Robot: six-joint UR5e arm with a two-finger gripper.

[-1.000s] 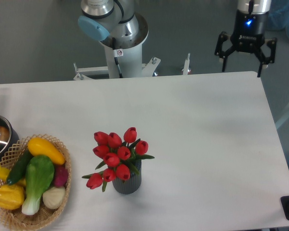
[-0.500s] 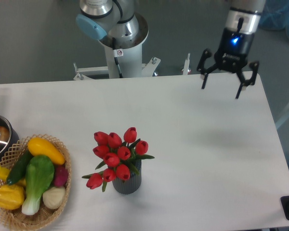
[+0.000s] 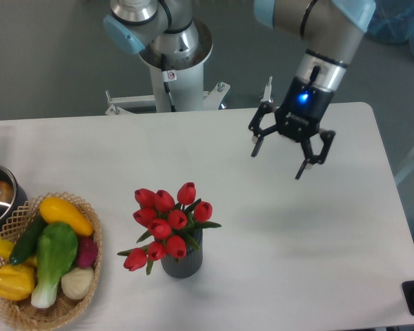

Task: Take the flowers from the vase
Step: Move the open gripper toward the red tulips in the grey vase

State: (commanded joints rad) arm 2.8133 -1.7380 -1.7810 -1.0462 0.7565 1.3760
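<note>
red flowers (image 3: 167,224), upright in grey vase (image 3: 183,261)

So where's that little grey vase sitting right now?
The vase stands near the table's front edge, left of centre, holding the flowers. The wicker basket is its nearest neighbour, to the left.

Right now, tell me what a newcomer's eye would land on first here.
The red flowers standing in the dark grey vase near the table's front centre. Next, the open gripper with its blue light, hanging above the table's far right. Then the wicker basket of vegetables at front left.
</note>
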